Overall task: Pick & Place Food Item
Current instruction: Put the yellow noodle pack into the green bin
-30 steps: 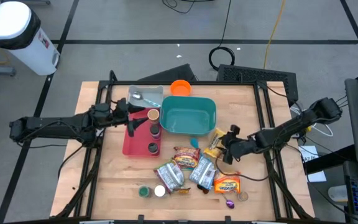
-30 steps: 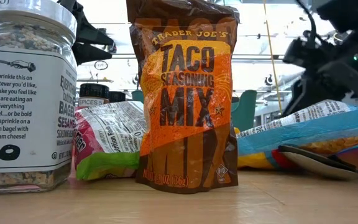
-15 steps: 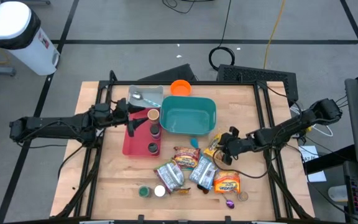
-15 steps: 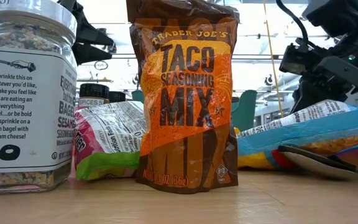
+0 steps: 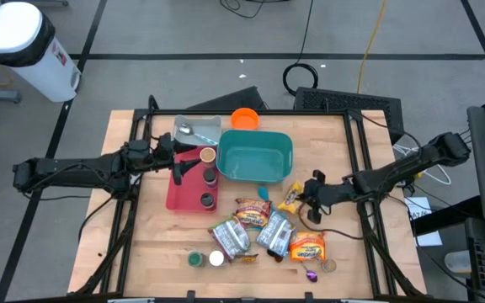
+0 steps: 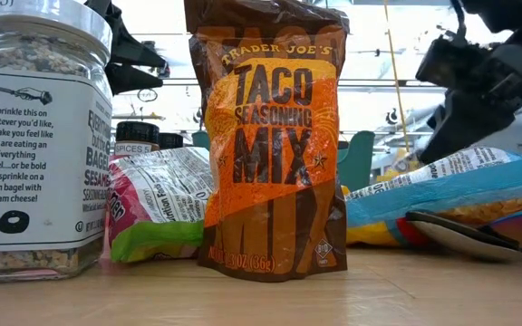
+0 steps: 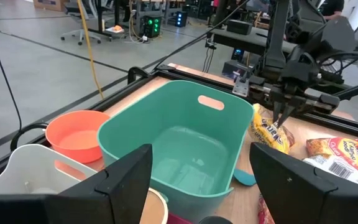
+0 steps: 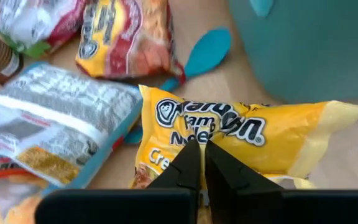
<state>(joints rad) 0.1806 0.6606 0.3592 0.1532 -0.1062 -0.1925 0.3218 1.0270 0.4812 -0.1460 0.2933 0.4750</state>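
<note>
Your right gripper [image 8: 202, 163] is pinched on the yellow crinkly noodle packet [image 8: 241, 138] right of the teal plastic bin [image 5: 255, 156]; thin film could slip free when lifted.

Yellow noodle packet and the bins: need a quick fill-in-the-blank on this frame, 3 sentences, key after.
1. The right pincer is shut on the ____ noodle packet.
2. That packet lies beside the ____ tub.
3. An orange bowl sits next to the tub, and the left pincer is ____.

Missing words: yellow; teal; open
</note>
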